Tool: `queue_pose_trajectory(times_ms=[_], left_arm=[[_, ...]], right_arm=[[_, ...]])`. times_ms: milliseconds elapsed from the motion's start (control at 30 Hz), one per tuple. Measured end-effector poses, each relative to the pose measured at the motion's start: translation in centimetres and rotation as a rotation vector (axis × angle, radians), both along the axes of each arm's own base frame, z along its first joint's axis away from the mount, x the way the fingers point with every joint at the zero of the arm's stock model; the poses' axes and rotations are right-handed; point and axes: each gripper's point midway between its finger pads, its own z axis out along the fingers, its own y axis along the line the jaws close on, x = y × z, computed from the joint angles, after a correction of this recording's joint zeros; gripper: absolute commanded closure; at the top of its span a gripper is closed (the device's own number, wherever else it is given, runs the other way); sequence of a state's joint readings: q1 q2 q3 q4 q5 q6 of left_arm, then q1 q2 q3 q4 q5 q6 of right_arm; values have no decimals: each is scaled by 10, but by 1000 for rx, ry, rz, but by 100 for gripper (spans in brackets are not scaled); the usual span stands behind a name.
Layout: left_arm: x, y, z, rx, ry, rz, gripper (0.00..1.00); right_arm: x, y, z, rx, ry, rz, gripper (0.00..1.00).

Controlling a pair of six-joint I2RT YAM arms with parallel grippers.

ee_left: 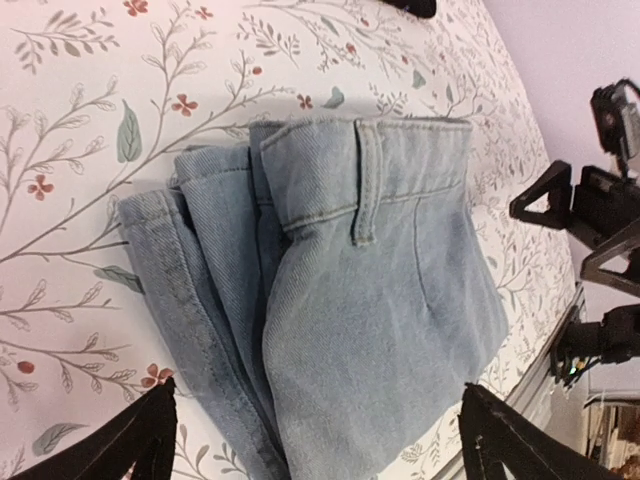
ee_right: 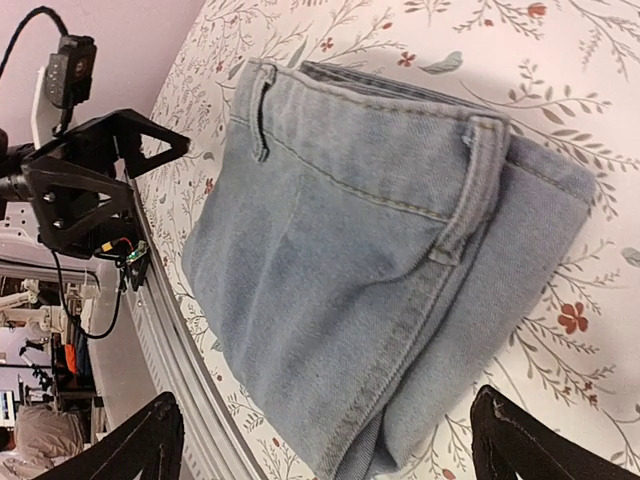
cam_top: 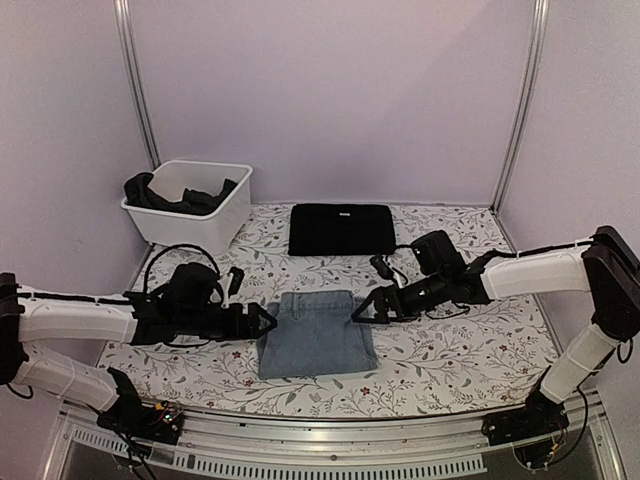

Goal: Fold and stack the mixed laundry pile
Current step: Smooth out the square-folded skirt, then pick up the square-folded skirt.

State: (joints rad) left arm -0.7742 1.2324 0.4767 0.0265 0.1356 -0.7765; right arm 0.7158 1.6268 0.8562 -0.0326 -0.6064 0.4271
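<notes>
Light blue denim jeans (cam_top: pixel 315 332) lie folded into a small rectangle at the table's middle front; they fill the left wrist view (ee_left: pixel 370 290) and the right wrist view (ee_right: pixel 380 260). A black cloth piece (cam_top: pixel 342 229) lies folded flat behind them. Other dark clothes (cam_top: pixel 185 198) hang in and over the white bin. My left gripper (cam_top: pixel 266 322) is open and empty at the jeans' left edge. My right gripper (cam_top: pixel 362 312) is open and empty at their upper right corner. Neither holds cloth.
A white plastic bin (cam_top: pixel 222 222) stands at the back left. The table has a floral cover (cam_top: pixel 470 350). Metal frame posts rise at the back corners. A metal rail (cam_top: pixel 320 445) runs along the near edge.
</notes>
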Motion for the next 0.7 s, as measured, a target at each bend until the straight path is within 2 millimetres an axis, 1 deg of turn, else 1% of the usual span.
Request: queue_pose_trajectory(times_ms=[67, 133, 200, 233, 333, 433, 500, 633, 667, 700], left_arm=[[-1, 5, 13, -32, -21, 28, 0], [-4, 10, 16, -55, -12, 54, 0], [-7, 14, 9, -51, 17, 70, 0], [-10, 16, 2, -44, 41, 81, 0], [-15, 21, -19, -18, 109, 106, 0], [-18, 20, -37, 2, 171, 117, 1], [-14, 14, -38, -16, 176, 116, 6], [-5, 0, -40, -47, 175, 103, 18], [-3, -3, -40, -54, 175, 102, 23], [0, -6, -42, -59, 175, 99, 27]], right_arm=[[1, -13, -4, -18, 20, -41, 1], [0, -22, -19, -47, 63, -75, 1], [-6, -29, -40, -84, 130, -99, 1], [-11, -32, -51, -97, 166, -108, 1], [-9, -26, -49, -51, 196, -124, 2], [-4, -19, -49, -23, 220, -139, 11], [1, -14, -51, -12, 236, -145, 20], [10, -3, -56, 4, 257, -145, 31], [12, 0, -57, 9, 261, -144, 35], [13, 1, -59, 12, 263, -144, 37]])
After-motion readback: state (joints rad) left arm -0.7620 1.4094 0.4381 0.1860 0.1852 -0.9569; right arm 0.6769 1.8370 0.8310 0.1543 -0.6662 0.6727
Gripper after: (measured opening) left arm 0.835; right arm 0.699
